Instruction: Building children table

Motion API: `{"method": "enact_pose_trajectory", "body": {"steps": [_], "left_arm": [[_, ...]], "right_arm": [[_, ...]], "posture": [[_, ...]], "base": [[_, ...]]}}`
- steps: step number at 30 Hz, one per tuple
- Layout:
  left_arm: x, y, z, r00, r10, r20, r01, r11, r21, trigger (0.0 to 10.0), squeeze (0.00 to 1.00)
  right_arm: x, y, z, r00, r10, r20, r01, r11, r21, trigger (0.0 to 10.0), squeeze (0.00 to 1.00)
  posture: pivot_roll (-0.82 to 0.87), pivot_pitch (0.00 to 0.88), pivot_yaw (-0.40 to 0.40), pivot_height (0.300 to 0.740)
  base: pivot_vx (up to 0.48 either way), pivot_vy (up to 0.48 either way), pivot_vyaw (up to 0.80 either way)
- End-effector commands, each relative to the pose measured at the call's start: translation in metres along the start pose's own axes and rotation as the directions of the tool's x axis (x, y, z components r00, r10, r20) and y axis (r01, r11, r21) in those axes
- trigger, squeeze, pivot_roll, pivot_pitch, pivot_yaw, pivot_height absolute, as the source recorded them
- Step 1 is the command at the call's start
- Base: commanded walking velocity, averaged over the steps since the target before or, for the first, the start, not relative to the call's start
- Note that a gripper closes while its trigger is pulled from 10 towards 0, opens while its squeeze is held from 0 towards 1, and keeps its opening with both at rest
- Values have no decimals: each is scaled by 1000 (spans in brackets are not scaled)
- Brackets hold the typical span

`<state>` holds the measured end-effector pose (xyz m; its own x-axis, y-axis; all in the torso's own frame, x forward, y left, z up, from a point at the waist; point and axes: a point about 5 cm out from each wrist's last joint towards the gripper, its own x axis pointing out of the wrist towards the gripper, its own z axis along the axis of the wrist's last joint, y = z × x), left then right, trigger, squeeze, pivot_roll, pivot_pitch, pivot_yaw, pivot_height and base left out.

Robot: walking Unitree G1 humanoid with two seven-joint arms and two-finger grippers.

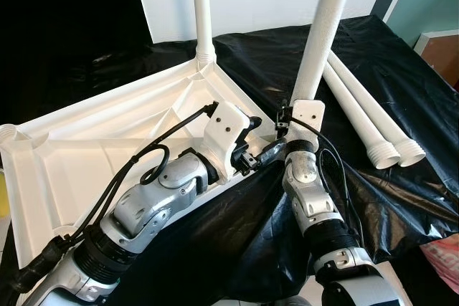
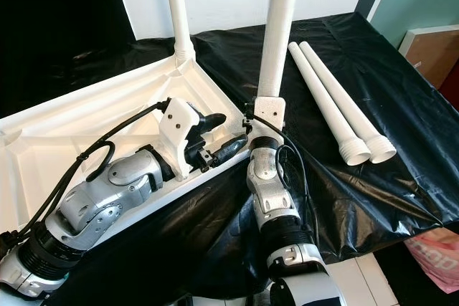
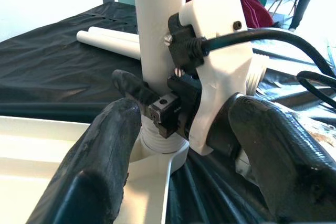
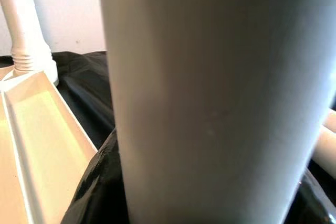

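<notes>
One leg point(image 1: 203, 12) is seated in the upturned tabletop point(image 1: 93, 134); my right gripper point(image 3: 157, 109) clamps the second leg point(image 1: 323, 26) at its corner socket; left gripper point(image 3: 184, 145) fingers wide beside it; two loose legs point(image 1: 366, 120) left to fit.

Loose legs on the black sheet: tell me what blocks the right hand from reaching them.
Nothing visible lies between the right hand and the two loose legs. But that hand is gripping the upright leg at the tabletop's corner.

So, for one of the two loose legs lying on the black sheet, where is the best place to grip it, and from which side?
Grip the nearer loose leg at mid-length of its smooth tube, coming from above with fingers across it. It lies flat beside the other loose leg, so side access is tight, and its threaded end should probably stay free.
</notes>
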<state>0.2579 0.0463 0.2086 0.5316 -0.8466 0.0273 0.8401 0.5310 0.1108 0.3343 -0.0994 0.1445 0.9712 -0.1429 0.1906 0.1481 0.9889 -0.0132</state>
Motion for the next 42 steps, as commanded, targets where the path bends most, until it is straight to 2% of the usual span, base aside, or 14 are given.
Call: {"method": "enact_pose_trajectory", "body": {"steps": [1,7,14,24,28,36,41,42], "left_arm": [[-1,-18,2,964,-264,8,264,964,15,10000,0],[-3,-18,2,965,-263,4,263,965,16,10000,0],[-3,-18,2,963,-268,2,268,963,15,10000,0],[-2,-18,1,960,-280,-1,280,960,16,10000,0],[-2,-18,1,959,-283,-4,283,959,16,10000,0],[-3,-17,0,962,-274,-7,274,962,10,10000,0],[-3,-14,-2,966,-259,-5,259,966,3,10000,0],[-2,-12,-3,968,-252,-7,252,968,2,10000,0]], "right_arm": [[-18,-12,-44,976,-28,-214,16,998,-55,10000,0],[-32,-23,-47,983,49,-175,-47,999,13,10000,0],[-38,-34,-50,985,63,-161,-57,998,37,10000,0],[-31,-41,-50,980,60,-190,-42,994,98,10000,0],[-25,-46,-50,977,28,-212,-3,993,118,10000,0],[-25,-39,-45,982,91,-164,-74,992,106,10000,0],[-24,-40,-42,985,107,-136,-95,991,93,10000,0],[-23,-42,-36,988,120,-100,-112,990,82,10000,0]], "posture": [[1,97,-5,740],[4,93,-4,740],[-4,95,3,740],[-9,95,10,740],[-5,96,10,740],[1,98,8,740],[3,102,8,740],[1,107,12,740]], "base": [[0,0,0],[0,0,0],[0,0,0],[0,0,0],[0,0,0],[0,0,0],[0,0,0],[0,0,0]]}}
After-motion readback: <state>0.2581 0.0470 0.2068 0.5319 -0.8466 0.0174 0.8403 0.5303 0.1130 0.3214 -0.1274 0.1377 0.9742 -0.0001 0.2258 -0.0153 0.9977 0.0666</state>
